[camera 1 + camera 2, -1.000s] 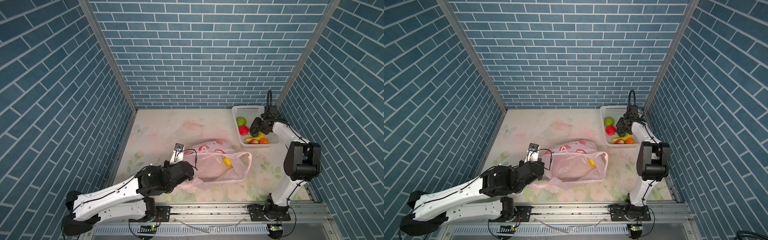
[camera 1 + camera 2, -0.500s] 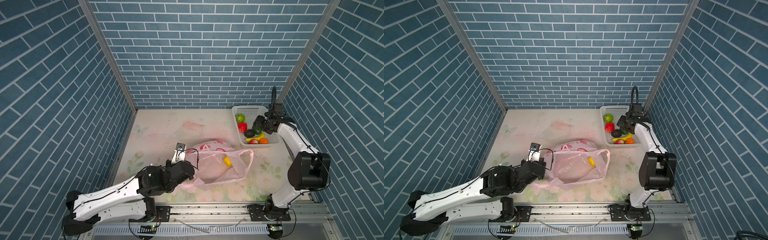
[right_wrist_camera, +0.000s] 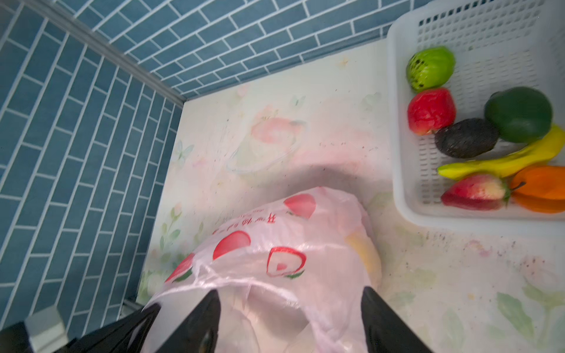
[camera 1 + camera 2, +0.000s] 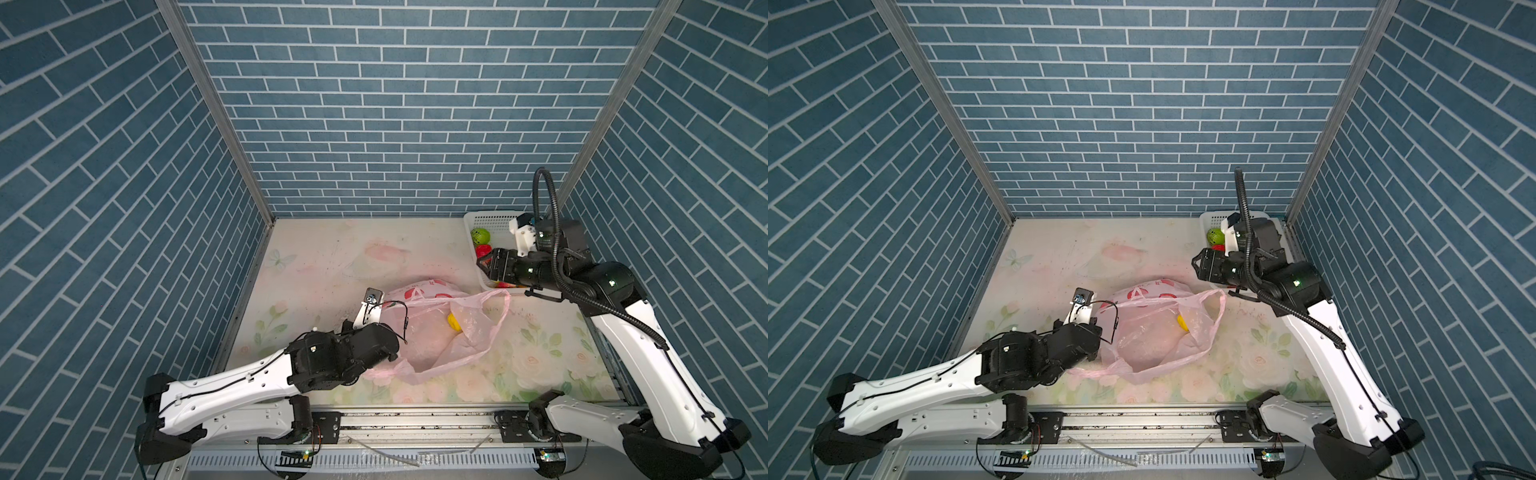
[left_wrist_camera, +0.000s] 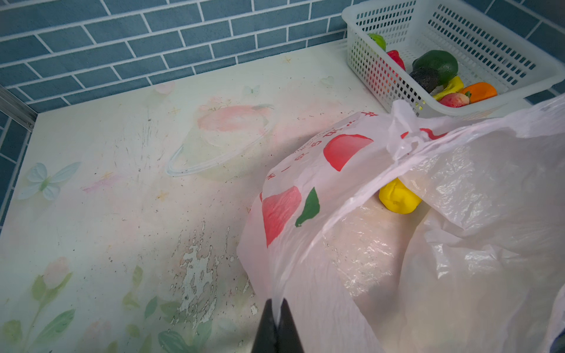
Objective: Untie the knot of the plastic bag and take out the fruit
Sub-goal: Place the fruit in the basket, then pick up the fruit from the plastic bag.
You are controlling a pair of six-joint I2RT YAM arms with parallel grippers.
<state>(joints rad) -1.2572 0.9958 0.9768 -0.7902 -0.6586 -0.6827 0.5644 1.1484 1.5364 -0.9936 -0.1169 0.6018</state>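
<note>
Crinkly translucent plastic bag holds lumpy yellow fruit.

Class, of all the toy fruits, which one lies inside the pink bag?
The yellow fruit, in the open mouth of the plastic bag; the others sit in the white basket.

I see my right gripper spread wide, nothing between its dark fingers. Beyond them the pink bag lies crumpled on the flowered table, a yellow fruit dim through the plastic. Near it, against the far wall, the white basket holds a banana, orange, strawberry, avocado, red fruit, light green fruit and dark green fruit.
</note>
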